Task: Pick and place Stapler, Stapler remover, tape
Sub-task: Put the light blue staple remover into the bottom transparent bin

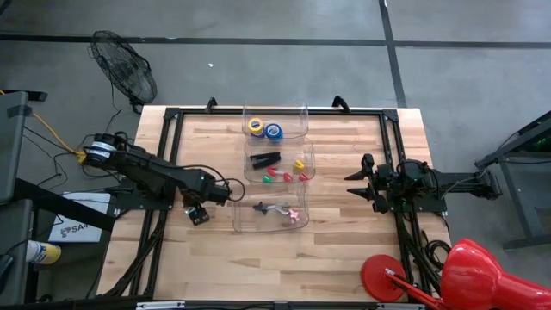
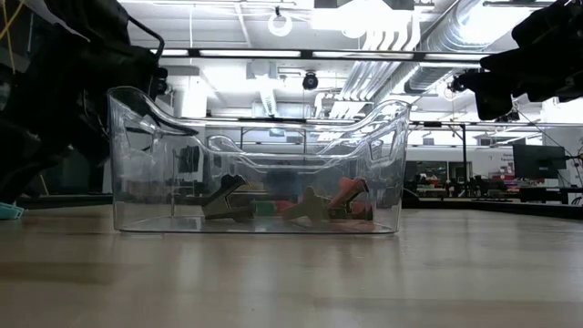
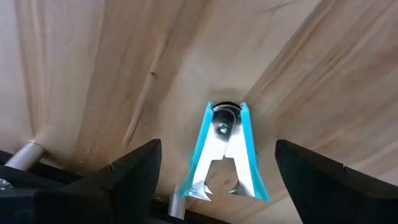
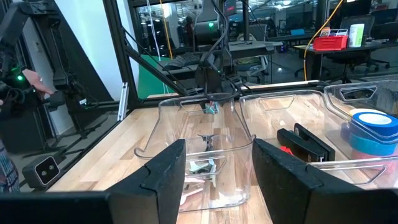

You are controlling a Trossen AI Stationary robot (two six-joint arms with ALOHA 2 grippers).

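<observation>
Right under the left wrist camera lies a blue staple remover point(image 3: 222, 155), flat on the bare wooden table point(image 1: 344, 258), and the left gripper point(image 1: 199, 213) hovers over it with its fingers point(image 3: 127, 171) spread wide, nothing held. From above, that gripper sits at about nine o'clock of the near clear bin point(image 1: 270, 217), just off its wall. The remover's long axis runs straight between the two fingers, pivot end pointing away from the wrist, open claws pointing back toward it.

Judging by that line-up, the step in hand looks like the pick of this remover. To do it well, drop straight down, keep the fingers astride the narrow body near the pivot, and close across the short axis so it can't twist out.

Over at three o'clock, the right gripper point(image 1: 365, 182) waits beyond the bins, fingers parted and empty. The near bin already holds other removers point(image 1: 277, 209); the middle bin has a black stapler point(image 1: 263, 159) with coloured pieces, and the far bin carries yellow and blue tape point(image 1: 264, 128).
</observation>
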